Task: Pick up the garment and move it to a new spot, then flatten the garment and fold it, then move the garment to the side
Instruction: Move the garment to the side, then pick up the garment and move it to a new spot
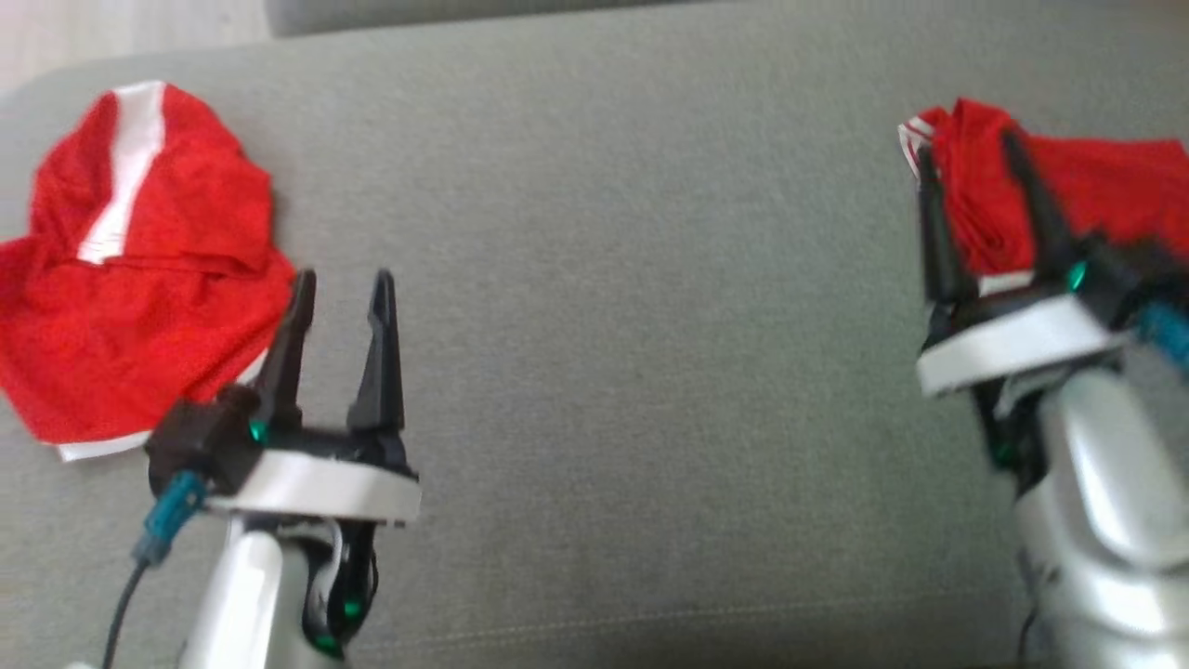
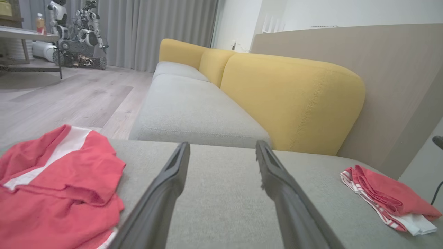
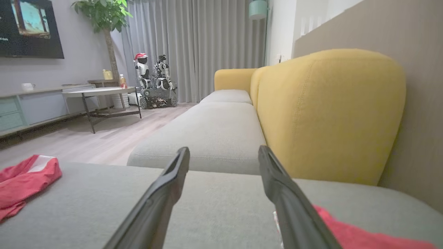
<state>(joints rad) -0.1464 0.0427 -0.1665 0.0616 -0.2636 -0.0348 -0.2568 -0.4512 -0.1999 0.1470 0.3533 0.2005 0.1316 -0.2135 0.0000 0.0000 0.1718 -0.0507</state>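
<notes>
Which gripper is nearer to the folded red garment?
Right. The right gripper, open, is right at the folded garment, overlapping it in the head view. The left gripper, open, is far across the cushion, beside the crumpled garment.

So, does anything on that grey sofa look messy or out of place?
Only the red garment with a white stripe on the robot's left: it lies crumpled in a heap on the grey seat cushion, while the folded red garment on the right is neat. Nothing looks spilled or damaged.
</notes>
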